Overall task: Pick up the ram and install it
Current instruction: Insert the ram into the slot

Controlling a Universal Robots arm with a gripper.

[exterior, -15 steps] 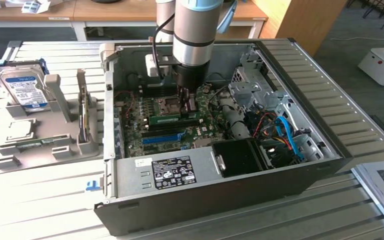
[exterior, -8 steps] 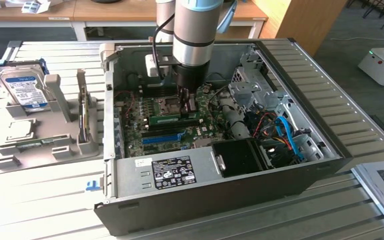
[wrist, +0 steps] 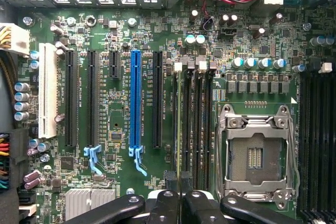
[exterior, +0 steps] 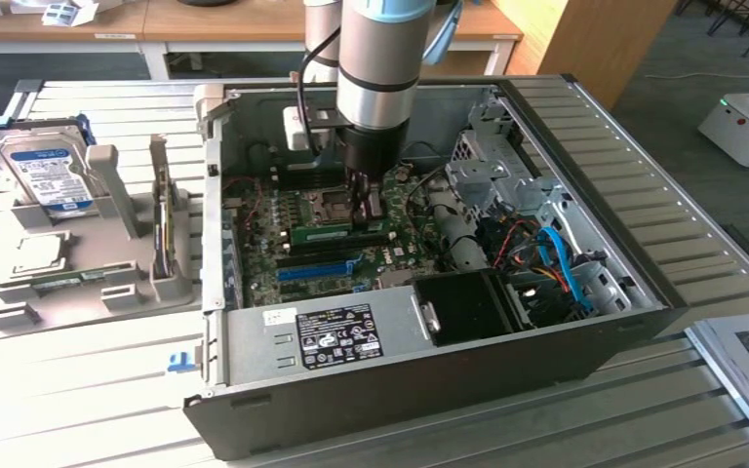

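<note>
Jaws clenched, and pinched between them is the ram [wrist: 180, 145], seen edge-on as a thin green line running straight out from my fingertips [wrist: 169, 179]. I have it by one end. It runs along the bank of black memory slots [wrist: 195, 124], over the slot on the edge of the bank; whether it's seated or just above, I can't tell. Right beside those slots sits the open CPU socket [wrist: 257, 156]. On the other side stands the long blue slot [wrist: 135, 98], then black slots and a white slot [wrist: 49, 90] past it. In the exterior view my arm [exterior: 374, 68] reaches down into the open computer case [exterior: 348, 409]. Well apart, at the exterior view's left, a hard drive [exterior: 43, 171] stands in a grey holder on the surface [exterior: 101, 390].
</note>
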